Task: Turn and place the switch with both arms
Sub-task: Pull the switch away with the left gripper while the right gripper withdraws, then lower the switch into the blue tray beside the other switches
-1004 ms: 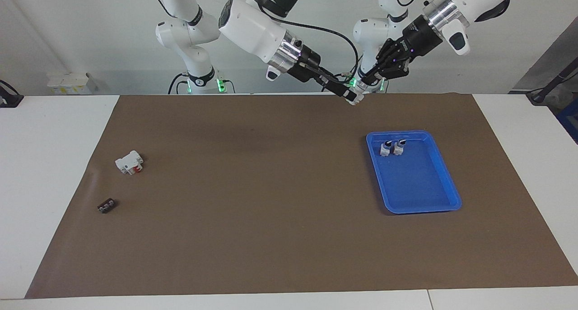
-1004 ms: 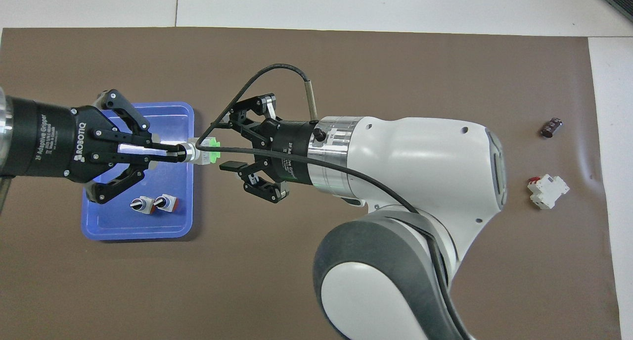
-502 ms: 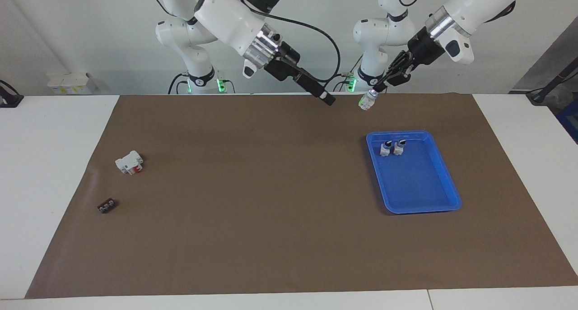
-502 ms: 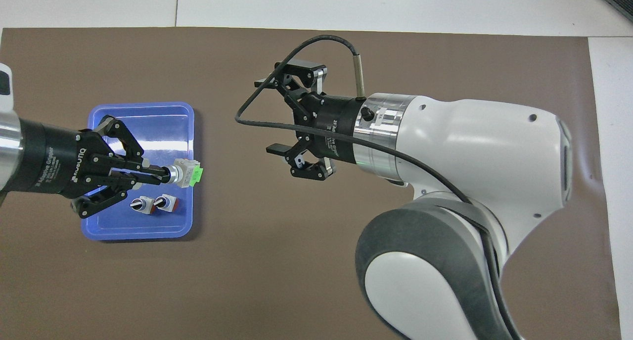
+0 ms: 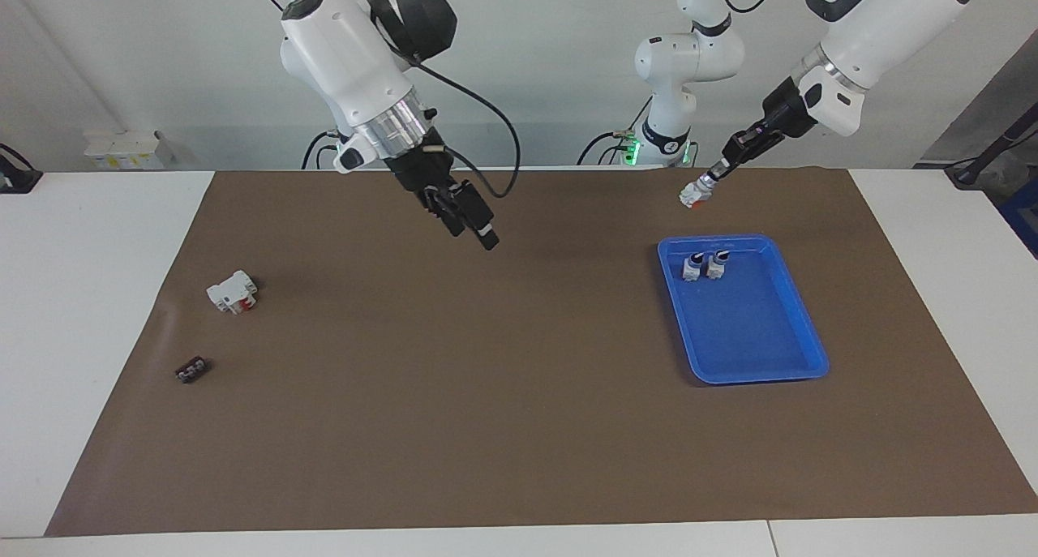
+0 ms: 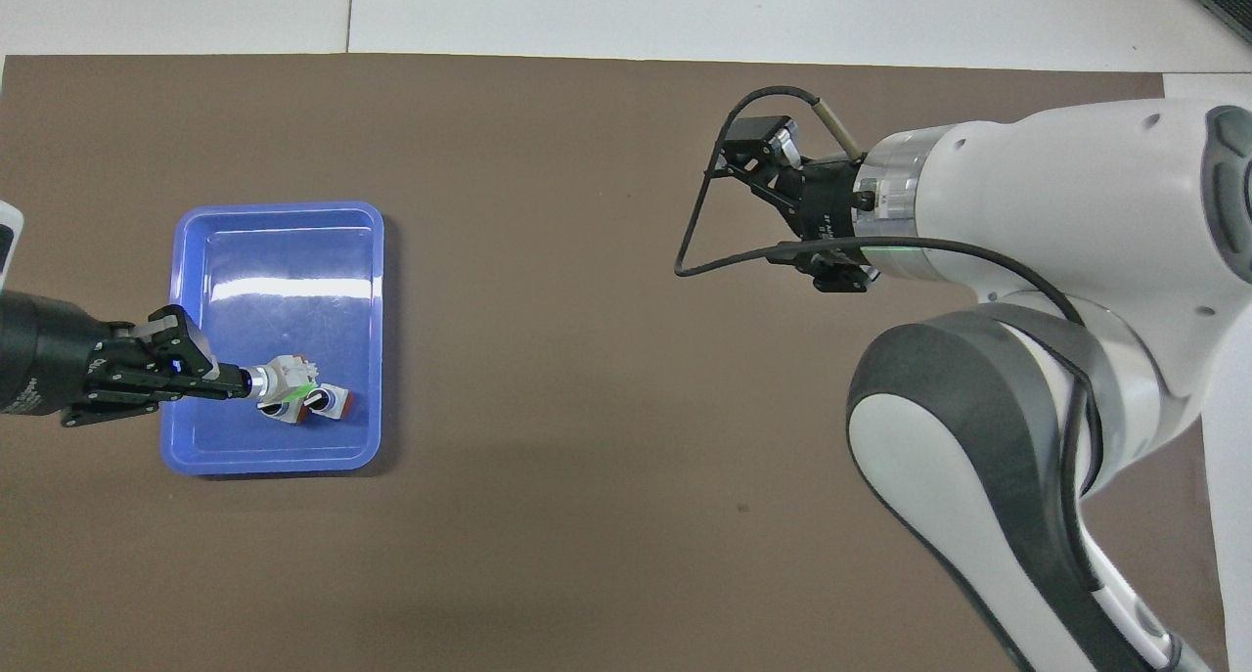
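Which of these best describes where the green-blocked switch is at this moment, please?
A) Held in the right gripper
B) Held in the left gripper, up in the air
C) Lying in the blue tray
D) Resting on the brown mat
B: the left gripper is shut on the switch, raised above the table beside the blue tray.

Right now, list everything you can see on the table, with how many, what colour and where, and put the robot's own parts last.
held switch: one, whitish with green block, in the left gripper, in the air by the tray's edge nearest the robots.
switches in tray: two, whitish with black knobs, side by side at the tray's end nearer the robots.
tray: one, blue, toward the left arm's end.
breaker: one, white with red, toward the right arm's end.
small part: one, black, farther from the robots than the breaker.
mat: one, brown.
left gripper: shut on the switch.
right gripper: open, over bare mat.
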`<control>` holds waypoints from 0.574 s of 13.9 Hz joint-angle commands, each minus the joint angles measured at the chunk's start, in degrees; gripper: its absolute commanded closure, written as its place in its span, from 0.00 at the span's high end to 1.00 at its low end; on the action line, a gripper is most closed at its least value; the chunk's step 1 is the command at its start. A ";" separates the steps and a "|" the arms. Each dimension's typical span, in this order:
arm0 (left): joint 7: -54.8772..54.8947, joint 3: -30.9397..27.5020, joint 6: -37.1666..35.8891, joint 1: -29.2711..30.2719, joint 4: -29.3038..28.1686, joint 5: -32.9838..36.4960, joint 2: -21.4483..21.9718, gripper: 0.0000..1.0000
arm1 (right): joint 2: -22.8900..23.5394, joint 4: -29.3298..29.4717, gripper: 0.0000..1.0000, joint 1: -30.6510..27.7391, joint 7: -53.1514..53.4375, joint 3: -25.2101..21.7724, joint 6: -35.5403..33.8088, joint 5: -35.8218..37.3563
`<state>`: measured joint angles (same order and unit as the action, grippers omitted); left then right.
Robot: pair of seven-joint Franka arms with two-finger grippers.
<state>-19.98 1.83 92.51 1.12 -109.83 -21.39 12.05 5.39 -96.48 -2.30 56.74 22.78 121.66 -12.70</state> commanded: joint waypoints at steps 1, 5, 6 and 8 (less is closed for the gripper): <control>8.27 0.63 3.46 0.29 -1.88 5.91 -2.46 0.00 | -3.18 -0.91 1.00 -2.87 -6.88 0.60 -8.59 12.64; 12.59 0.80 6.45 -0.23 0.48 13.91 -10.97 0.00 | -5.47 -0.55 1.00 0.09 -22.77 -9.64 -15.73 16.30; 13.03 0.80 6.98 -0.32 1.97 14.53 -13.00 0.00 | -5.74 -0.20 1.00 1.58 -26.73 -13.42 -17.31 16.30; 16.97 0.80 8.47 0.03 3.39 17.59 -16.69 0.00 | -5.92 1.28 1.00 3.96 -34.73 -20.55 -20.74 15.78</control>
<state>-6.27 2.65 100.14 1.14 -109.74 -7.19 -0.61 0.04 -96.20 -0.76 28.40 7.65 103.88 2.65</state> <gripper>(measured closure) 0.903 0.000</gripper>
